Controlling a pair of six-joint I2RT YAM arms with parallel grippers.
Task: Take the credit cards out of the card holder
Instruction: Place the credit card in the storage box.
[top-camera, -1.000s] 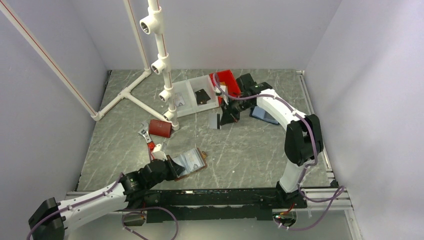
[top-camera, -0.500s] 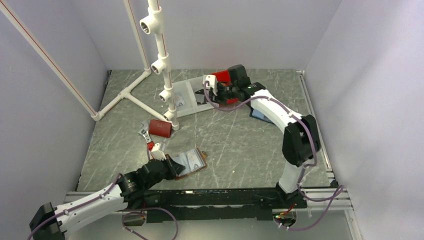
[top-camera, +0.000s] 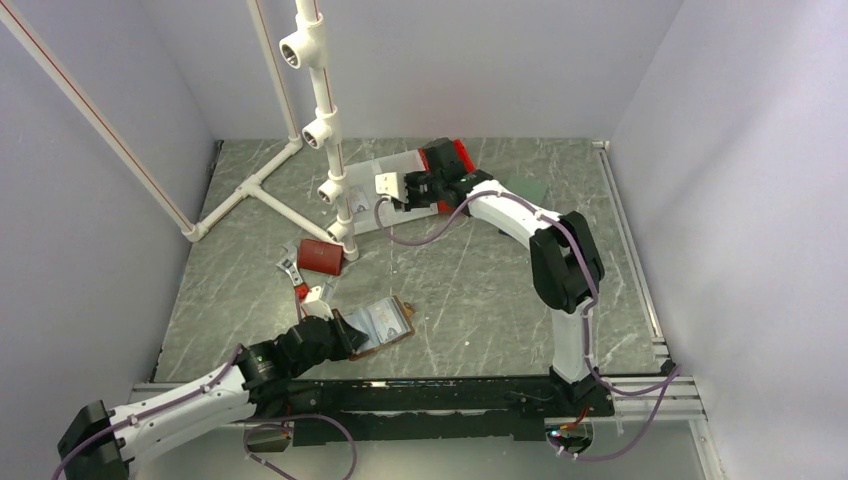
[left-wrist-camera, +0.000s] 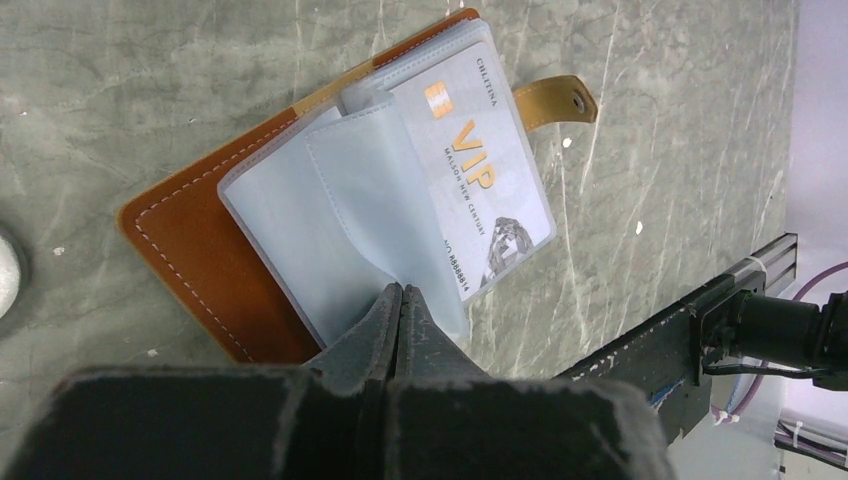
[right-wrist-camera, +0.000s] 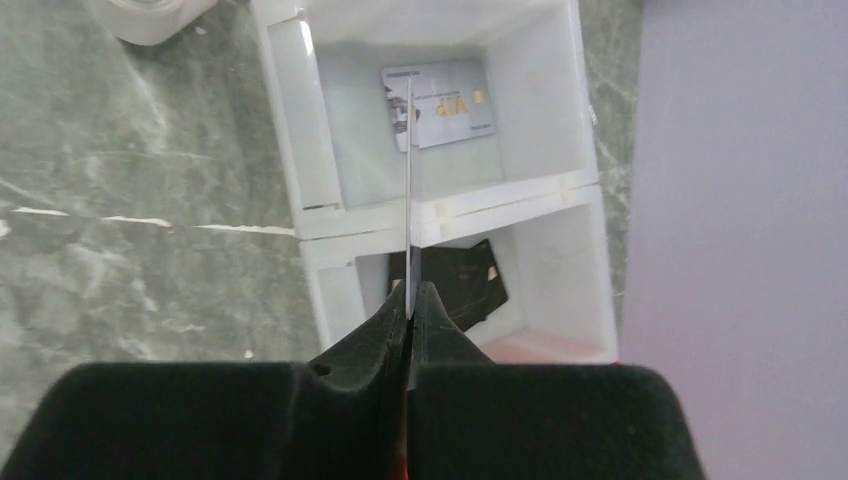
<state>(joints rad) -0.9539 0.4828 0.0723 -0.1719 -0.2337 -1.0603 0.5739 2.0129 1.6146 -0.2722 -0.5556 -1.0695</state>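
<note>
**Left gripper** (left-wrist-camera: 400, 295): fingers pressed together, with a clear sleeve (left-wrist-camera: 340, 220) of the card holder (left-wrist-camera: 185, 250) pinched at its near edge. The holder is laid open and flat on the marble table (left-wrist-camera: 150, 60), directly ahead of the fingertips, with its brown cover spread to their left. A silver VIP card (left-wrist-camera: 485, 170) is tucked in a sleeve just ahead and right of the tips. The snap strap (left-wrist-camera: 555, 98) is stretched out beyond that card.

**Right gripper** (right-wrist-camera: 410, 300): fingers clamped tight on a thin card (right-wrist-camera: 409, 170). It is held upright and seen edge-on, so its face cannot be read; from above it looks pale. A white two-bay tray (right-wrist-camera: 300, 130) is placed below and ahead of the tips. In the nearer bay, under the fingertips and slightly right, a black card (right-wrist-camera: 465, 285) is laid flat. In the farther bay, beyond the tips, a pale card (right-wrist-camera: 450, 105) is laid face up. The held card is poised over the divider between the bays; contact with the tray cannot be told.
</note>
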